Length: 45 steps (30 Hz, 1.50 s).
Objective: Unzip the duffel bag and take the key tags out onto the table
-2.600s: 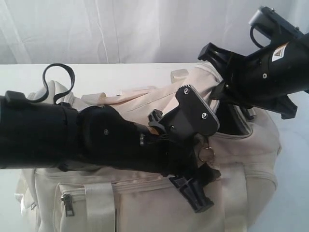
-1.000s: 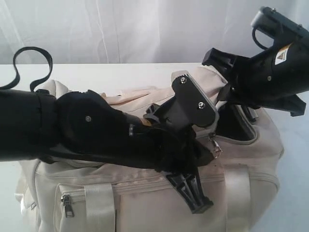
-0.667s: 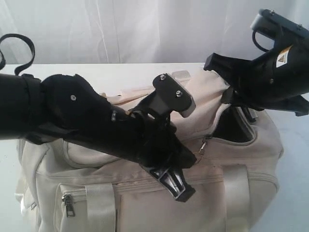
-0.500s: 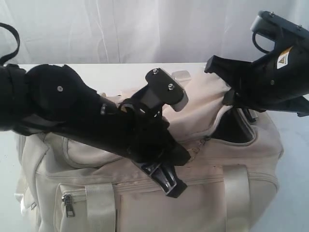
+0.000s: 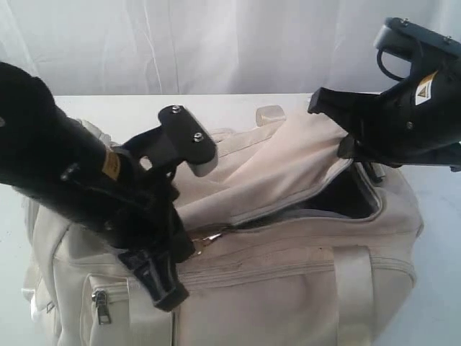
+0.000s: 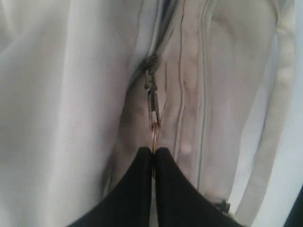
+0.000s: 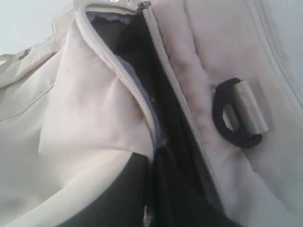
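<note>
Left gripper [image 6: 153,152] pinches the zipper pull [image 6: 152,97] midway along the bag [image 5: 288,274]; right gripper [image 7: 150,165] clamps the flap [image 7: 85,123] beside the gaping opening.

Cream woven cloth, matt and softly creased, makes up the duffel bag [image 5: 288,288]. Its webbing strap [image 5: 353,288] is smoother, with a faint satin sheen, and the lining [image 7: 132,38] looks like dark grey fabric. A slim zipper pull [image 6: 152,99] glints as brass-toned metal at the matt black plastic fingers of the left tool [image 6: 153,151]. The right tool [image 7: 150,163] shows the same dull black. The surface [image 5: 115,107] is plain white and smooth.
</note>
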### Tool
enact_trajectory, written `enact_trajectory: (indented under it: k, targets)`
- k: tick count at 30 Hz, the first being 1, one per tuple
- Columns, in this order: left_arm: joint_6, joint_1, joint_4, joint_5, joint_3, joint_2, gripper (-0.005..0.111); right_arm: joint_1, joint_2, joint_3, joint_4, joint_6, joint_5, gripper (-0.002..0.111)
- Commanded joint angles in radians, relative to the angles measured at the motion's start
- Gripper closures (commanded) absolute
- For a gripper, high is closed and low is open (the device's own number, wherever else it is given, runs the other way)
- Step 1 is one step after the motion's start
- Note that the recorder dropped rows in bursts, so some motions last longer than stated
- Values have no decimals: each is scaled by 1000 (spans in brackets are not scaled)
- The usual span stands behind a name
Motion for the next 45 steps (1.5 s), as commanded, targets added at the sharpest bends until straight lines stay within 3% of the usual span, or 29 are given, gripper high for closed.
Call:
enact_trajectory:
  k: [1,10,14,21,29,31,33,34,36,38,42,45]
  targets:
    - [-124,3,140,184,9,-86,107,-5,-9,-1,-52,3,-5,108]
    - [-326,3,376,388,62,-239,107,-5,-9,-1,-65,3,10,108]
    - [-410,3,478,377,102,-305,107,-5,-9,-1,-105,-5,21,108]
    - [-511,3,692,372,146,-394,107,-5,-9,-1,-122,-198,31,108]
    - [-503,3,720,273,153,-402,107,-3,-9,1,-93,-415,45,108]
    - [-454,3,709,249,153,-402,107,-3,-9,1,-89,-434,69,100]
    - [-408,3,687,247,153,-402,107,-3,-12,-21,-58,-497,122,80]
    - [-378,3,680,247,153,-402,107,-3,-23,-48,-29,-539,165,62]
    - [-323,3,677,249,153,-402,107,-3,-51,-96,34,-612,203,42]
    - [-318,3,673,234,153,-402,107,-3,-94,-139,177,-748,219,42]
    - [-324,3,673,132,193,-402,107,15,-120,-144,689,-1320,352,43]
    - [-352,3,669,53,242,-402,107,120,-120,-122,791,-1608,377,43]
